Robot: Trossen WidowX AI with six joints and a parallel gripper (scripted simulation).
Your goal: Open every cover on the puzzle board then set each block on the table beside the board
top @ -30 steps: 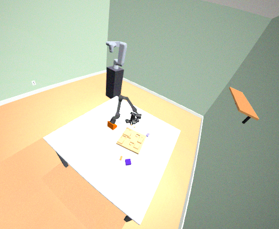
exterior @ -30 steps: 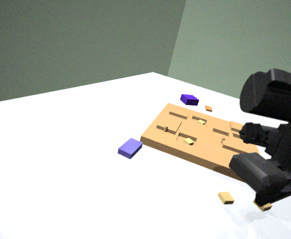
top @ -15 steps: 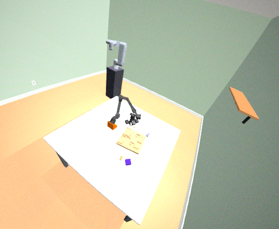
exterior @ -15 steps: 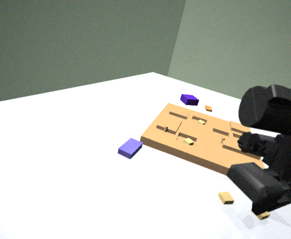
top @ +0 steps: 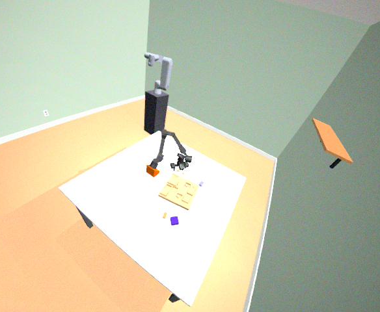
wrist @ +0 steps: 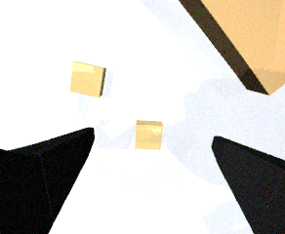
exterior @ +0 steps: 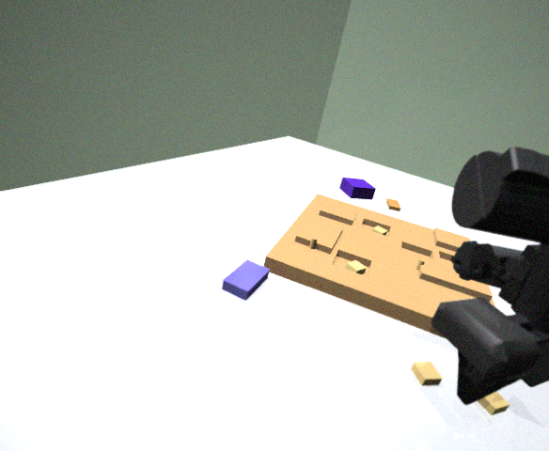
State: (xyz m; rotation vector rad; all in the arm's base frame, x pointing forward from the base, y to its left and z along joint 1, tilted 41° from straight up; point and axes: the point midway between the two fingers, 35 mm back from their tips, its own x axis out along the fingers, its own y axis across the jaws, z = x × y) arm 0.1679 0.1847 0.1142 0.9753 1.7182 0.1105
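My gripper [wrist: 153, 134] is open. A pale yellow block [wrist: 148, 135] [exterior: 494, 403] lies on the table between its spread fingers, touching neither. A second pale yellow block [wrist: 88, 79] [exterior: 426, 373] lies on the table to the upper left in the wrist view. The wooden puzzle board [top: 181, 190] [exterior: 386, 279] [wrist: 264, 39] is beyond them. Two open wells in it each hold a yellow block, one block [exterior: 355, 266] in the near well and one block [exterior: 380, 229] in the far well. Raised wooden covers stand at its right end in the exterior view, partly hidden by the hand.
A lavender block [top: 201, 183] [exterior: 245, 279] lies close beside the board. A purple block [top: 174, 220] [exterior: 357, 188] and a small orange piece [top: 164, 215] [exterior: 393, 204] lie past its far side. An orange wedge [top: 152, 170] stands left of the hand in the top view.
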